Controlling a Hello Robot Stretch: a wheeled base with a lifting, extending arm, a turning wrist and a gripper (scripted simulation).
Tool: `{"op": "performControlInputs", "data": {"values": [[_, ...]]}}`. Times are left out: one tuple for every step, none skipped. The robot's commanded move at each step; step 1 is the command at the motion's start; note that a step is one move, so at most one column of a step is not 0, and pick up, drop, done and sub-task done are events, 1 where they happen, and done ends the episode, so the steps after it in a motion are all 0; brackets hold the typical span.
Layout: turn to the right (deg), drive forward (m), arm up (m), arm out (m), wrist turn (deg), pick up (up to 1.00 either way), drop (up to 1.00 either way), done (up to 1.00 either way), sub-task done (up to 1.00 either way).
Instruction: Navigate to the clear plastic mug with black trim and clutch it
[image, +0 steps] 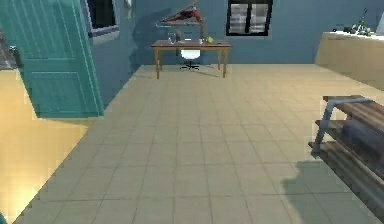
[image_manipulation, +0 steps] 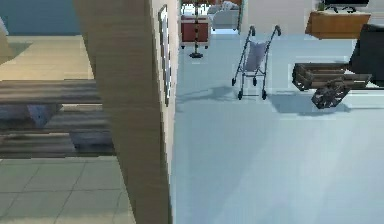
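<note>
A wooden desk (image: 190, 46) stands against the far blue wall in the forward view. On it lie a red angular thing (image: 186, 18) and a small pale green blob (image: 210, 39), too small to name. At the far right, a cream counter (image: 350, 55) carries several small dark and green things (image: 362, 29). In the arm side view, small white things (image_manipulation: 195, 10) sit on a red cabinet (image_manipulation: 195, 32) far out.
A teal door (image: 55, 60) stands ajar at the forward view's left, and a white chair (image: 190, 58) sits under the desk. A wooden bench (image: 355, 135) juts in at the right. In the arm side view, a tan wall end (image_manipulation: 130, 110) stands close, with a folding frame (image_manipulation: 255, 62) and a dark cart (image_manipulation: 325, 82) beyond.
</note>
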Motion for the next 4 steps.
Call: {"op": "performControlInputs", "data": {"values": [[0.0,0.3,0.0,0.0,0.0,0.0,0.0,0.0,0.0],[-45.0,0.0,0.0,0.0,0.0,0.0,0.0,0.0,0.0],[0.0,1.0,0.0,0.0,0.0,0.0,0.0,0.0,0.0],[-6.0,0.0,0.0,0.0,0.0,0.0,0.0,0.0,0.0]]}}
